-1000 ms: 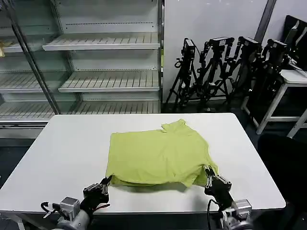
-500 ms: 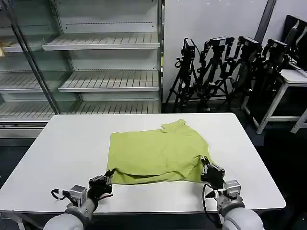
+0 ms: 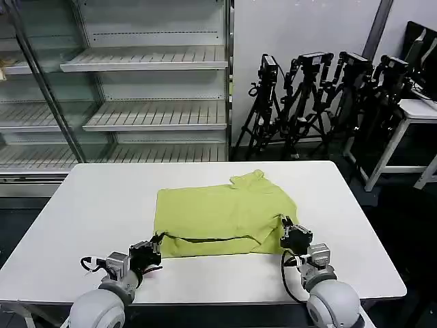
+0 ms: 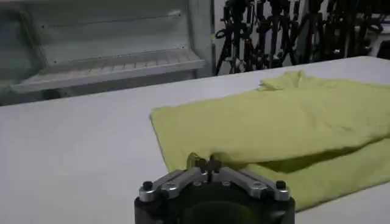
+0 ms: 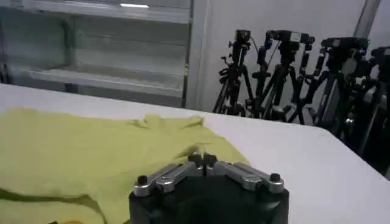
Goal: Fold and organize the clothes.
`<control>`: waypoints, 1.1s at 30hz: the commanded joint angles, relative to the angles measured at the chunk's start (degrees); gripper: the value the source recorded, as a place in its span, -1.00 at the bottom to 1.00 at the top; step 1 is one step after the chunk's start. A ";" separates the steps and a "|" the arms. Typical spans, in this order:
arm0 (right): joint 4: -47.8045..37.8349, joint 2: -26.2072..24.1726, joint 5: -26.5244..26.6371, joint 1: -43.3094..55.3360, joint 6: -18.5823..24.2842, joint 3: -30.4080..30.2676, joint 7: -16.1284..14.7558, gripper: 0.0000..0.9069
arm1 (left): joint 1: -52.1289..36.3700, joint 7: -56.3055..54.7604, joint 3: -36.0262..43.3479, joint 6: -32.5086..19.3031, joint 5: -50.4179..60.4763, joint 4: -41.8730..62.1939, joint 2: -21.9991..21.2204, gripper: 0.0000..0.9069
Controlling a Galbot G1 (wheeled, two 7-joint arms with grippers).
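Observation:
The clothes are one lime yellow-green shirt [image 3: 222, 215] lying on the white table [image 3: 89, 205], its collar [image 3: 247, 179] toward the far side and its near edge doubled up. My left gripper [image 3: 156, 242] is shut on the shirt's near left corner; in the left wrist view the left gripper [image 4: 207, 163] pinches the yellow-green shirt [image 4: 274, 122]. My right gripper [image 3: 285, 229] is shut on the near right corner; in the right wrist view the right gripper [image 5: 203, 159] nips the shirt [image 5: 79, 152]. The lifted hem sags between them.
Bare table surface lies to the left, right and front of the shirt. Metal shelving [image 3: 147, 65] stands behind the table. Several black tripods [image 3: 314, 102] stand at the back right, and a white side table [image 3: 413, 113] is at the far right.
Both grippers have carried the shirt's near edge away from me over the lower layer. The shirt looks shorter front to back, with a dark fold gap under the raised hem.

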 commanded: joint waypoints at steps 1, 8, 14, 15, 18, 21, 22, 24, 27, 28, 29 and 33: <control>-2.41 0.32 -0.30 1.69 0.27 -0.73 -0.20 1.00 | -2.48 -0.04 0.52 -0.05 0.03 2.39 0.04 1.00; -1.73 1.23 -3.21 0.42 0.72 -0.21 0.40 1.00 | -1.00 0.46 -0.35 0.23 0.00 0.31 0.48 1.00; 2.73 0.85 -3.43 -4.08 3.21 1.95 -0.53 1.00 | 4.51 0.29 -3.49 0.12 -0.04 -3.59 -0.84 1.00; 3.49 0.88 -3.86 -5.51 3.52 2.33 -0.54 1.00 | 6.25 0.27 -4.05 0.02 0.06 -4.18 -1.28 1.00; 4.86 1.04 -4.46 -8.04 3.86 3.25 -0.54 1.00 | 8.62 0.09 -5.24 0.12 0.01 -5.43 -2.16 1.00; 6.84 1.39 -5.00 -12.11 4.55 5.67 -0.77 1.00 | 10.36 0.22 -6.04 0.12 -0.10 -6.76 -2.85 1.00; 7.12 1.48 -4.99 -12.84 4.63 6.35 -0.85 1.00 | 10.62 0.29 -5.95 0.11 -0.07 -6.76 -3.02 1.00; 6.77 1.73 -5.06 -14.93 4.77 8.32 -0.85 1.00 | 10.48 0.35 -5.47 0.01 0.03 -5.73 -3.39 1.00; 5.17 2.07 -4.61 -15.53 3.57 10.08 -0.09 1.00 | 8.94 0.21 -4.68 -0.21 -0.04 -3.18 -4.17 1.00; 4.98 2.07 -4.46 -15.57 3.28 10.24 0.00 1.00 | 8.70 0.14 -4.63 -0.21 -0.07 -2.54 -4.31 1.00; 4.66 2.03 -4.22 -15.64 2.52 10.48 0.33 1.00 | 8.33 0.01 -4.43 -0.24 -0.11 -1.93 -4.57 -0.47; 4.17 2.01 -3.16 -15.60 0.44 10.69 1.22 1.00 | 7.95 -0.24 -3.57 -0.62 -0.43 -1.32 -4.85 -0.96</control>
